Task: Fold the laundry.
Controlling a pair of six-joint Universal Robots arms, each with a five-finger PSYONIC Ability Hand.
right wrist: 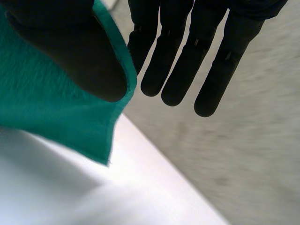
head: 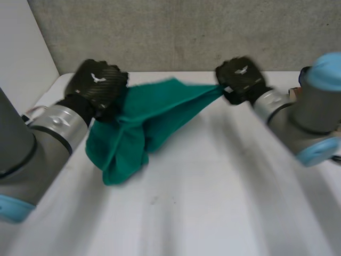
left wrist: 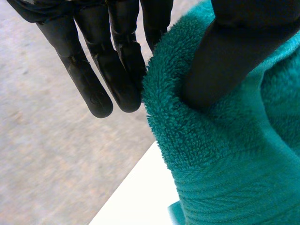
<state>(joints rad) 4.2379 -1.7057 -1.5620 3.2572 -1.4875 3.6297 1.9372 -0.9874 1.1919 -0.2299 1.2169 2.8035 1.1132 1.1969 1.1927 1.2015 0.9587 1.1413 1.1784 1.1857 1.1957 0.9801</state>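
A green towel [head: 144,117] hangs above the white table [head: 213,202], stretched between both hands, and its loose middle sags toward the table at the left. My left hand [head: 98,80] is shut on the towel's left end. In the left wrist view its thumb [left wrist: 225,61] presses the thick terry towel [left wrist: 225,154] against the straight fingers [left wrist: 117,70]. My right hand [head: 241,77] holds the towel's right corner. In the right wrist view the thumb [right wrist: 79,56] pins the towel's corner [right wrist: 42,98] against the nearest of the straight fingers [right wrist: 206,56].
A grey wall [head: 186,32] rises behind the table's far edge, close to both hands. A white panel [head: 21,48] stands at the far left. Bare tabletop lies in front of the towel.
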